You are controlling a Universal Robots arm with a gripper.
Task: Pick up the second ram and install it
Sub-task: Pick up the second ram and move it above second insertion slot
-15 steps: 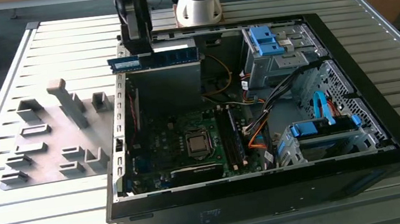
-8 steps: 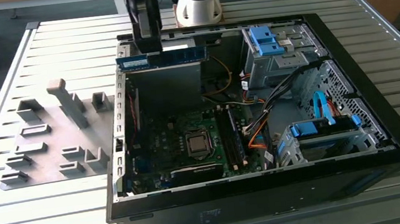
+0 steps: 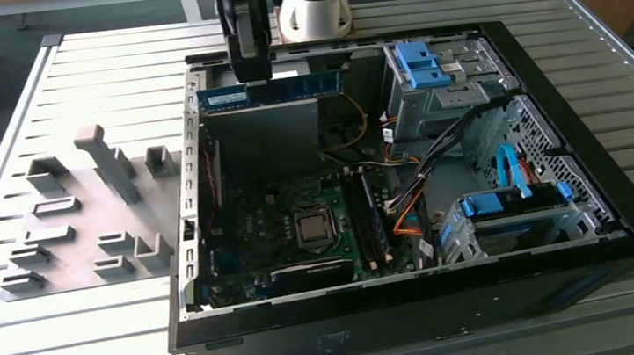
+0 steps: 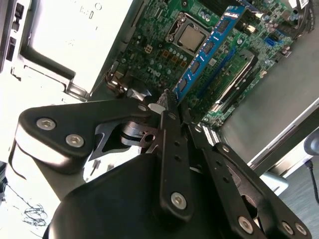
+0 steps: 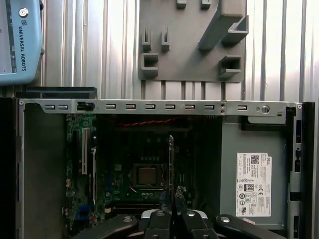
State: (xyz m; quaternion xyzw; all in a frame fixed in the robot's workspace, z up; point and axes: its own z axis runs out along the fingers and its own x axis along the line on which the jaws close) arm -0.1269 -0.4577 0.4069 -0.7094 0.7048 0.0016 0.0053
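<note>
The pincer (image 3: 252,71) is clamped tight on the second ram (image 3: 273,91) near its middle, holding the stick level and on edge above the far side of the open computer case (image 3: 602,200). I judge this keeps its contact edge facing down toward the motherboard (image 3: 288,233). I count one stick in the grip, one dark memory stick (image 4: 238,77) apparently seated near the single processor socket (image 3: 314,227), and one grey fixture plate (image 3: 74,221) on the tabletop (image 3: 75,344) at the exterior view's left.
</note>
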